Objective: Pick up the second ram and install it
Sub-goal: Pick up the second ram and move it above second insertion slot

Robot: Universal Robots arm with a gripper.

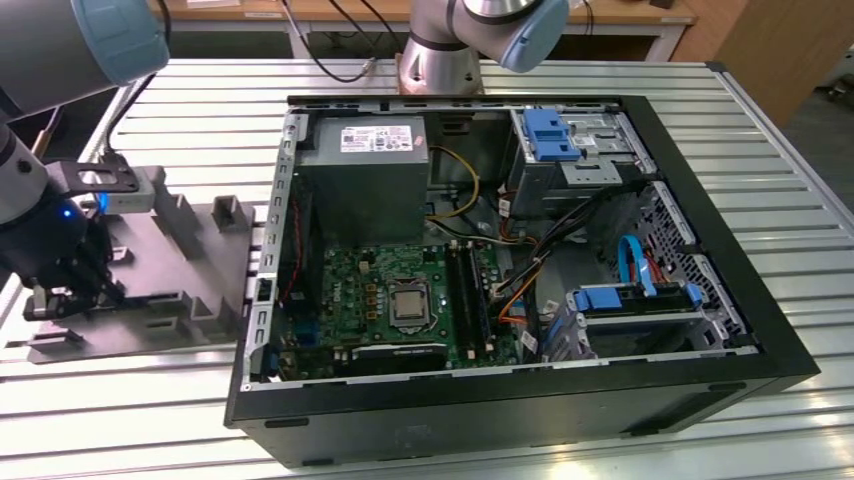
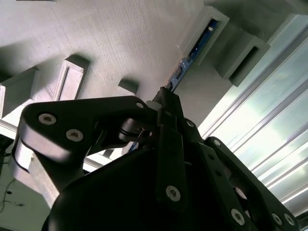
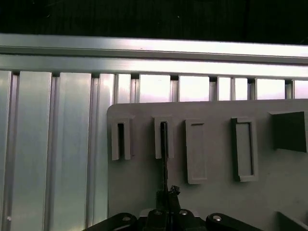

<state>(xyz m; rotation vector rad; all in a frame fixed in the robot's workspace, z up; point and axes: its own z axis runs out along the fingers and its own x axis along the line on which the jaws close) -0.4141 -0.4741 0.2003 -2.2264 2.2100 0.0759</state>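
The second ram (image 2: 193, 52) is a thin dark stick with a blue edge, standing on edge in a slot of the grey holder block (image 2: 115, 33). In the first wrist view the second ram (image 3: 164, 144) shows as a narrow dark line running out of a slot. My gripper (image 2: 166, 94) is shut on the near end of the stick, and its dark fingers (image 3: 166, 195) meet around the stick. In the exterior view my gripper (image 1: 64, 295) is down on the holder block (image 1: 174, 250), at that view's left. The green motherboard (image 1: 387, 290) with its long black sockets (image 1: 467, 290) lies inside the open computer case (image 1: 507, 385).
A grey power supply (image 1: 360, 180), blue drive brackets (image 1: 547, 135) and loose cables (image 1: 534, 270) crowd the case. The holder block has several raised slot walls (image 3: 195, 151). The ribbed aluminium table (image 3: 48, 144) runs around it. The arm's base (image 1: 441, 60) stands behind the case.
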